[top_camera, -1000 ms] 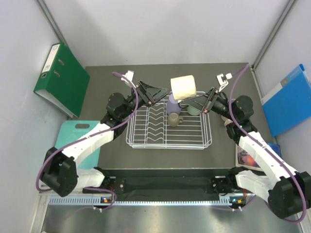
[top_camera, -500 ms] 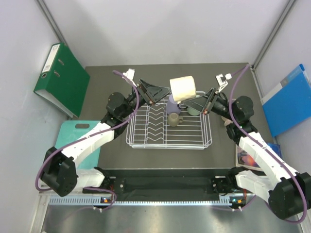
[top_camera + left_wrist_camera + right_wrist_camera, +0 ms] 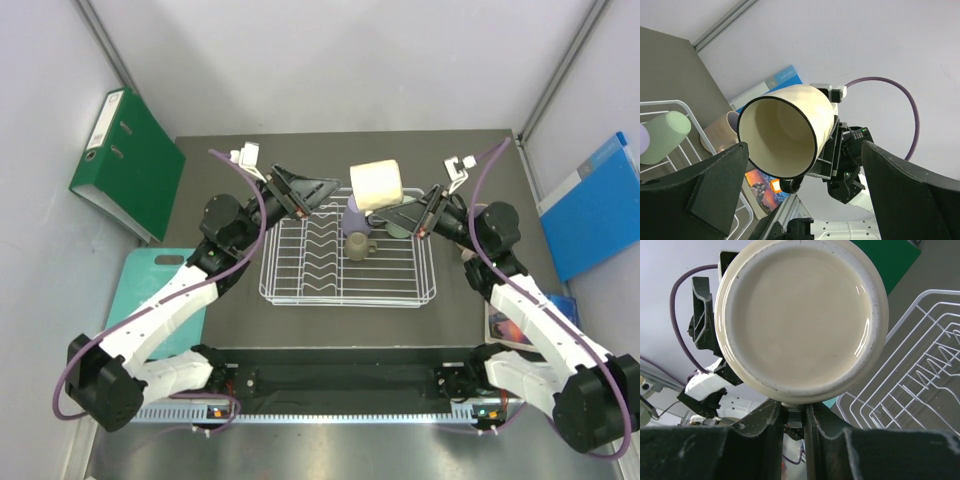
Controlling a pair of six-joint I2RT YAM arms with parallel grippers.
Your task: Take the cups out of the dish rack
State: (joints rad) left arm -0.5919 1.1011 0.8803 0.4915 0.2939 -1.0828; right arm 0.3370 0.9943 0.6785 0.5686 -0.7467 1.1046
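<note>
A cream mug (image 3: pixel 377 185) hangs in the air above the far edge of the white wire dish rack (image 3: pixel 345 285). My right gripper (image 3: pixel 392 212) is shut on its handle; in the right wrist view the mug's base (image 3: pixel 800 320) fills the frame above the closed fingers (image 3: pixel 765 430). My left gripper (image 3: pixel 330 188) stands wide open just left of the mug, whose open mouth (image 3: pixel 777 135) faces it between the two fingers without touching. In the rack sit a lavender tumbler (image 3: pixel 355 215), a small olive mug (image 3: pixel 358 246) and a mint-green cup (image 3: pixel 398 228).
A pinkish cup (image 3: pixel 722 131) stands on the table right of the rack. A green binder (image 3: pixel 125 160) lies at the far left, a blue folder (image 3: pixel 595 205) at the right, a teal board (image 3: pixel 150 275) near left, a magazine (image 3: pixel 508 322) near right.
My left gripper's jaws have spread wider and that arm has drawn back a little to the left. The cream mug stays held by my right gripper in nearly the same spot.
</note>
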